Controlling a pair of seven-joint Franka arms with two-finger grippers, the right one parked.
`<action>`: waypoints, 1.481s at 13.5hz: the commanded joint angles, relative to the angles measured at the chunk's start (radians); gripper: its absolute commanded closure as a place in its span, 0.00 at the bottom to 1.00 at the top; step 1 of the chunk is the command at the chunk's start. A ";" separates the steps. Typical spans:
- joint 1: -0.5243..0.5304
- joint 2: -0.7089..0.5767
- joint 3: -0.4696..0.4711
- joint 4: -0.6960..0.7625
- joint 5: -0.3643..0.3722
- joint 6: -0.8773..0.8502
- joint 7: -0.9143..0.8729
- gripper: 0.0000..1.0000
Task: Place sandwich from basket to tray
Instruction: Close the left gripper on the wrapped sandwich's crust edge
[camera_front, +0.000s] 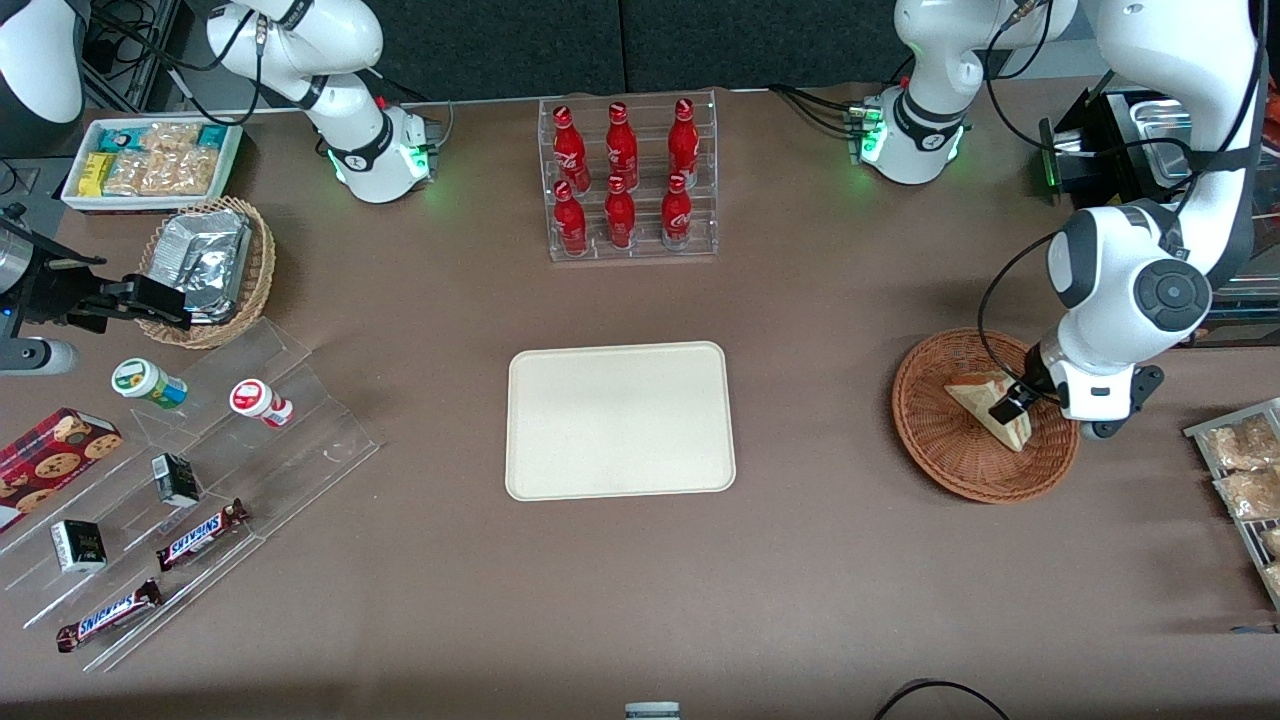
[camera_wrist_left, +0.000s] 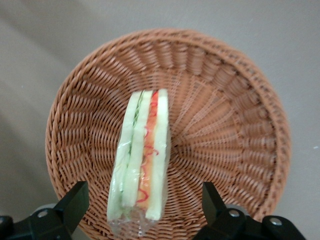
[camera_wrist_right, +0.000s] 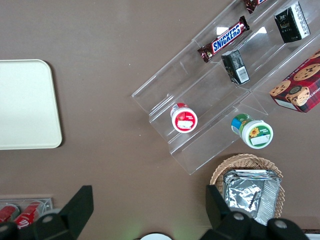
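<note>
- Black-fingered claw (camera_wrist_left: 140, 207) hangs low over the basket (camera_front: 940, 455), its fingers (camera_wrist_left: 75, 200) spread wide apart and holding nothing.
- Directly below the claw, between the fingers, the sandwich (camera_wrist_left: 142, 155) stands on edge in the basket.
- Well apart from the claw, toward the parked arm's end of the table (camera_front: 850, 580), lies the tray (camera_front: 620, 420).

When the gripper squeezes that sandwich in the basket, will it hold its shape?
Probably not: the sandwich shows soft bread, so it may compress. Its clear wrap looks slippery. The open gripper straddles it above the basket.
</note>
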 joint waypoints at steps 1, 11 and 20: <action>-0.001 -0.031 0.001 -0.061 0.008 0.043 -0.027 0.00; -0.001 -0.011 0.001 -0.114 0.000 0.174 -0.104 0.74; -0.023 -0.096 -0.053 0.041 0.011 -0.165 -0.107 1.00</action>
